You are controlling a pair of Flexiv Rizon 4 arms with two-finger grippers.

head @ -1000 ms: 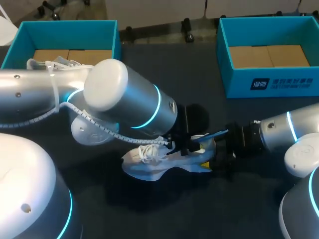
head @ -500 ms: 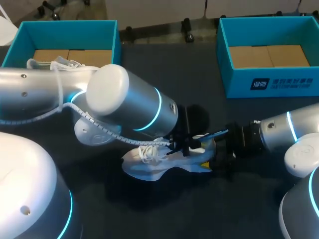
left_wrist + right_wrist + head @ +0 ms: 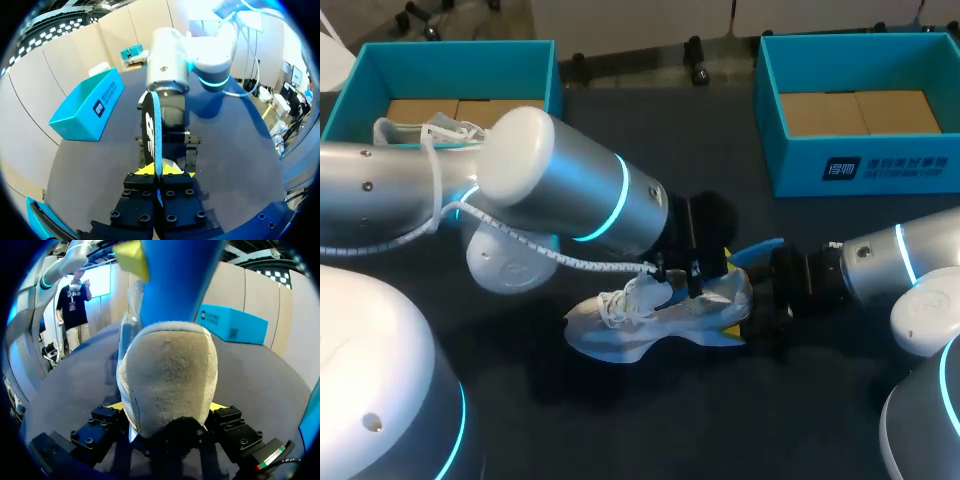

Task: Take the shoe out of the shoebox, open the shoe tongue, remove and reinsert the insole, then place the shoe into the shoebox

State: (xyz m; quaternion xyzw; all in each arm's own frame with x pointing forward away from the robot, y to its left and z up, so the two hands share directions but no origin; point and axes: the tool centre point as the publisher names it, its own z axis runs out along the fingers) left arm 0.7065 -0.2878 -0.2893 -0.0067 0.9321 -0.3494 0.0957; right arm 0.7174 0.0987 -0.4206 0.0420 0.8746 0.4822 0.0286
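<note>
pinching the blue insole [image 3: 156, 130] edge-on, the left gripper [image 3: 158, 172] has its yellow tips closed almost together, with only the thin sheet between them. in the head view the insole's free end pokes out toward 3 o'clock from that gripper, above the collar of the white shoe [image 3: 640, 318]. i cannot tell how much of it is tucked inside. the shoe lies on the dark table [image 3: 650, 410] at about 6 o'clock from the table's middle, toe toward 9 o'clock and heel toward 3 o'clock. there the right gripper [image 3: 165, 406] is clamped on the heel, one finger pressed on each side. the main risk, as i judge it, is the narrow pinch: an insole held by so little can slide out or twist if its front end drags on the lining. a crooked pull could crease the insole or haul the whole shoe along, and the heel hold looks low enough that the shoe might rock or slip free. the two grippers also sit just beside each other, so a small drift toward 3 o'clock could knock their fingers together. loose laces near the left fingers could snag. the teal shoeboxes wait at 10 o'clock [image 3: 450, 52] and 2 o'clock [image 3: 800, 175], well apart from the shoe.
</note>
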